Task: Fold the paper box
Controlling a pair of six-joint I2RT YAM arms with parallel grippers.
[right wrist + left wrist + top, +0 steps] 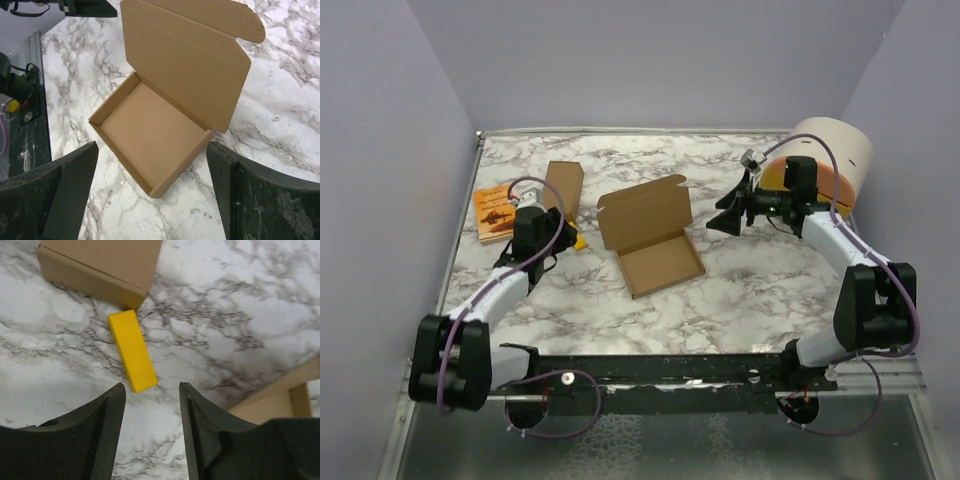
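The paper box (655, 243) is a shallow brown cardboard tray with its lid standing open, in the middle of the marble table. In the right wrist view (160, 125) its empty inside faces me. A corner of it shows in the left wrist view (285, 400). My right gripper (723, 222) is open and empty, hovering to the right of the box; its fingers (65, 190) frame the box from above. My left gripper (563, 243) is open and empty, left of the box, just above a yellow block (132, 350) lying flat on the table.
A narrower ready-made brown box (563, 188) stands behind the yellow block and shows in the left wrist view (100, 267). A small orange booklet (495, 212) lies at the far left. A tan and orange cylinder (830, 160) sits at the back right corner.
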